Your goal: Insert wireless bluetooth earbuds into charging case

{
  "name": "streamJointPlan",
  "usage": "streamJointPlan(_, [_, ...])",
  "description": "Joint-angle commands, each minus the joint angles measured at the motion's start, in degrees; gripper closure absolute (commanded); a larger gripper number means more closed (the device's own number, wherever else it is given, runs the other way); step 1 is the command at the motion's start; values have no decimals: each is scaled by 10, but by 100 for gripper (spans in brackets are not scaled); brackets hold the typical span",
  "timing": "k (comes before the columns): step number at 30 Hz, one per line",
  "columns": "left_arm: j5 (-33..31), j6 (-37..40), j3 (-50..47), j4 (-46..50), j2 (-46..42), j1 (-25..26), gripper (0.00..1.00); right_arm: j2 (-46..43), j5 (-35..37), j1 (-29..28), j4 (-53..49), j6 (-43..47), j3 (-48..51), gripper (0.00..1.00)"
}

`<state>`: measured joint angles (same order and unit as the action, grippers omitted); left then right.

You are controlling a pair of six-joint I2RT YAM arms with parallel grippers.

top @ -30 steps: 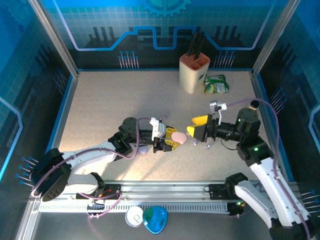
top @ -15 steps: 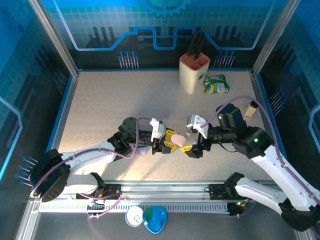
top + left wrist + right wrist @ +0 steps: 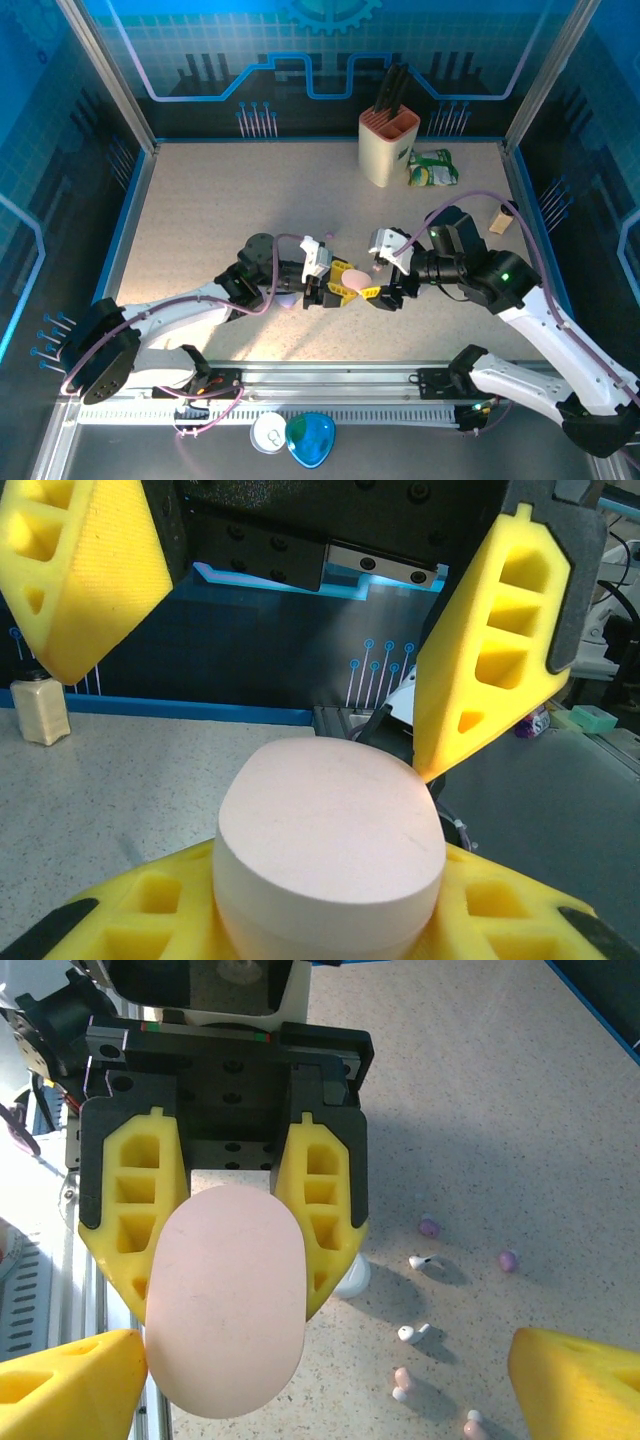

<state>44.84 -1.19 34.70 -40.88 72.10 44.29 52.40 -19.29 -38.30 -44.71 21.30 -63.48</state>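
My left gripper [image 3: 345,280] is shut on a pale pink pebble-shaped charging case [image 3: 225,1300], lid closed, held above the table. The left wrist view has that case [image 3: 330,840] between my own yellow fingers [image 3: 520,910]. My right gripper [image 3: 385,288] faces it, open wide, its fingers [image 3: 495,650] spread on either side of the case, one tip at the case's edge. Several earbuds lie loose on the table beyond the case: white ones [image 3: 420,1261], pink ones [image 3: 402,1382] and lilac ones [image 3: 508,1260].
A white case [image 3: 352,1275] lies on the table under the left finger. At the back stand a knife block [image 3: 388,145] and a green packet [image 3: 432,168]. A small bottle [image 3: 500,220] is at the right. A blue case [image 3: 310,438] lies off the table in front.
My right arm has swung in from the right and turned its open gripper onto the pink case. The left gripper and case have stayed put.
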Motion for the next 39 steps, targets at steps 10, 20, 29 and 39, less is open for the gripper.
streamJointPlan(10, [6,-17,18,-11,-2,-2,67,13,19,-25,27,-3,9,6])
streamJointPlan(20, [23,14,5,-8,0,-2,66,-14,27,18,59,-63,15,12])
streamJointPlan(29, [24,4,1,-16,-2,-2,66,-13,1,40,82,-79,26,13])
streamJointPlan(39, [20,-2,3,-11,-10,-3,66,13,-43,50,81,-94,22,25])
